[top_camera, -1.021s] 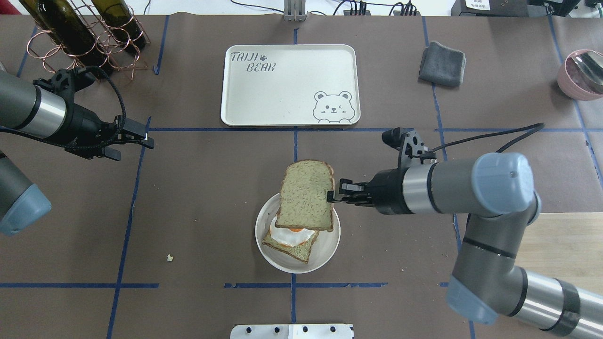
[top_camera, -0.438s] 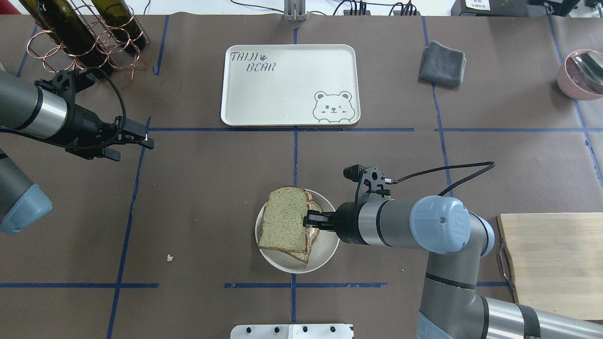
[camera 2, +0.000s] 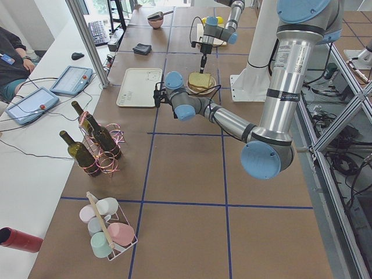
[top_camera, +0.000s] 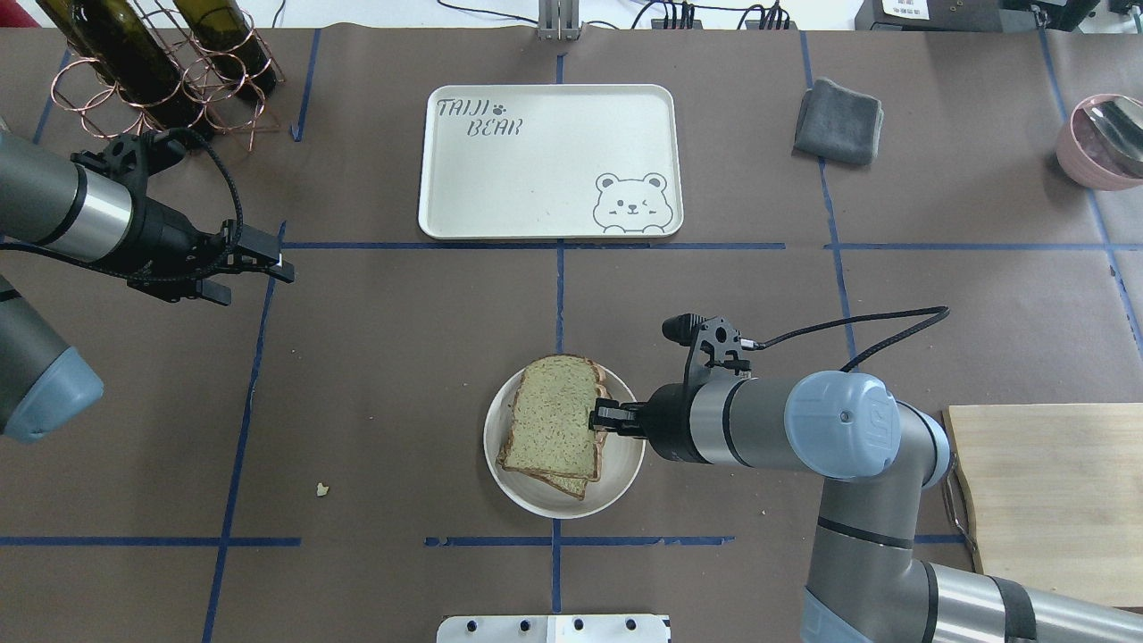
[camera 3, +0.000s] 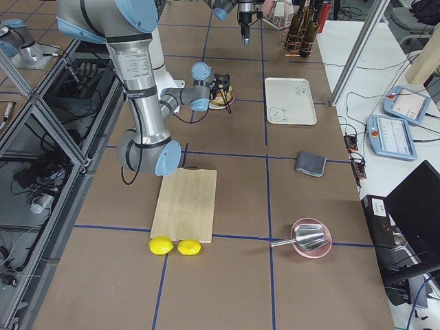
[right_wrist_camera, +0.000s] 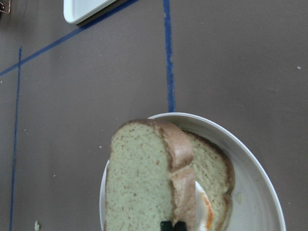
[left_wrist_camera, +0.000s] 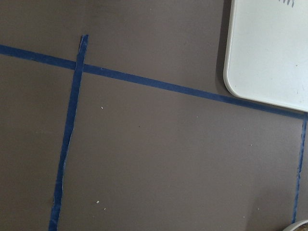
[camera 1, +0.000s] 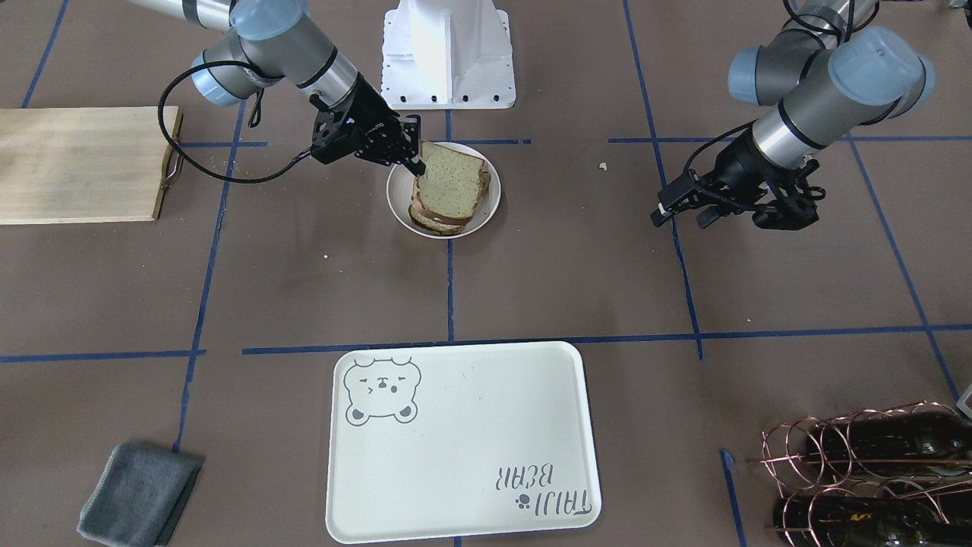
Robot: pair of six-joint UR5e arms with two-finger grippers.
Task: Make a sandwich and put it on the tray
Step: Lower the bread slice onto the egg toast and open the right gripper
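The sandwich (top_camera: 554,427) lies on a small round whitish plate (top_camera: 536,505) at the table's middle front. Its top bread slice (camera 1: 446,181) sits tilted over the bottom slice and the egg, whose white and orange edge shows in the right wrist view (right_wrist_camera: 204,211). My right gripper (top_camera: 596,418) is shut on the top slice's right crust edge; it also shows in the front view (camera 1: 416,159). My left gripper (top_camera: 246,272) is open and empty, far left of the plate. The cream tray (top_camera: 549,161) with the bear drawing lies bare behind the plate.
A copper rack with wine bottles (top_camera: 152,62) stands at the back left. A grey cloth (top_camera: 838,121) and a pink bowl (top_camera: 1103,138) lie at the back right. A wooden cutting board (top_camera: 1045,500) lies front right. A crumb (top_camera: 322,488) lies left of the plate.
My right gripper has brought the top slice down from above the plate onto the egg and bottom slice, then shifted it slightly right. The left arm has barely moved.
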